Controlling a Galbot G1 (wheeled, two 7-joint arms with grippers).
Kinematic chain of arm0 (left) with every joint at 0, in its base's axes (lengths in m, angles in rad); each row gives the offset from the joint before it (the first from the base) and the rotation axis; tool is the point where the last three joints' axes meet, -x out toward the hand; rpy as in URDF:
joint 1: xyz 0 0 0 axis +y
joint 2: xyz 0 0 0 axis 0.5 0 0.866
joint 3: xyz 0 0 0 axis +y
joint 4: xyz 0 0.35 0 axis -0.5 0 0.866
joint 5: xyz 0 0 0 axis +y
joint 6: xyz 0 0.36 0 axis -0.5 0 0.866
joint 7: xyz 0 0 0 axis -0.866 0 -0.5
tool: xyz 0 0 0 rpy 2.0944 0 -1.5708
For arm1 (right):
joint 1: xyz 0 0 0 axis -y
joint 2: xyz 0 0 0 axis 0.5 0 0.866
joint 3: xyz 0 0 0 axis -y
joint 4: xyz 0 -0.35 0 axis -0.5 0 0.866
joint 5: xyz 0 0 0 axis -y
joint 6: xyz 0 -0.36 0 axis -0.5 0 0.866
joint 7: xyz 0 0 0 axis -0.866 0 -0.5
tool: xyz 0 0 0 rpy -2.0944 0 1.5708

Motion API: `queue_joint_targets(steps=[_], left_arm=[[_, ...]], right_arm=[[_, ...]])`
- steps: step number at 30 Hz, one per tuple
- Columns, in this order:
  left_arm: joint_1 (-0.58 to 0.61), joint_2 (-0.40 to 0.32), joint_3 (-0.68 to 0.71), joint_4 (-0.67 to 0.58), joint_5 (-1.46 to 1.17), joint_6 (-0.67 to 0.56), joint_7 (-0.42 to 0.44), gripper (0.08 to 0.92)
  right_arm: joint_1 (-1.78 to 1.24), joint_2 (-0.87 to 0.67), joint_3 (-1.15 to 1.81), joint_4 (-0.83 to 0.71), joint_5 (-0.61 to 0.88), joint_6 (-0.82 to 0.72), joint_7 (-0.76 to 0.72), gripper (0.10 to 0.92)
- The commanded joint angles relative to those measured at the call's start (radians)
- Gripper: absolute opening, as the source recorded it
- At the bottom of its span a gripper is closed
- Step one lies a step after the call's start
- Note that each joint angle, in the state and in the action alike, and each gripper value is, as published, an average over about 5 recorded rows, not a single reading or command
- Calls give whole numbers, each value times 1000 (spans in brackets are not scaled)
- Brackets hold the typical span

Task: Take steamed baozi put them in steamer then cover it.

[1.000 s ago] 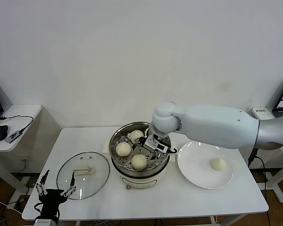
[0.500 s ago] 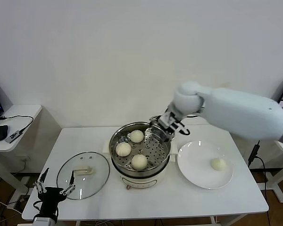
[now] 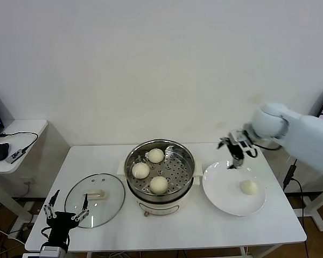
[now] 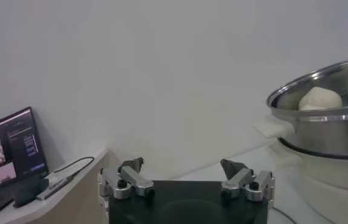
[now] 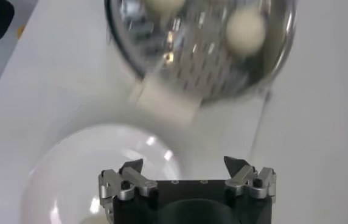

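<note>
The steamer (image 3: 159, 173) stands mid-tabletop (image 3: 204, 226), uncovered, with three steamed baozi (image 3: 159, 184) on its perforated tray. To its right a white plate (image 3: 223, 188) carries the fourth baozi (image 3: 249, 186). The right tool (image 3: 232, 152) hangs wide and empty above the plate's far rim. Left of the steamer the cover (image 3: 95, 199) lies flat; nearer than it, at the tabletop's front edge, the left tool (image 3: 64, 216) waits, wide, holding nothing.
</note>
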Motion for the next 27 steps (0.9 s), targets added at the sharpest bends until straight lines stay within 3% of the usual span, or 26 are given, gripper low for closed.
queue_joint_targets(steps=[1, 14, 27], left_arm=[[-1, 0, 4, 7, 2, 0, 0, 823], [8, -3, 2, 15, 6, 1, 1, 823], [12, 0, -9, 16, 2, 3, 2, 823]], right_arm=[[-360, -151, 251, -32, -164, 2, -17, 823], [-562, -22, 461, -240, -312, 60, -1, 823], [-537, 146, 461, -393, -342, 54, 33, 823]])
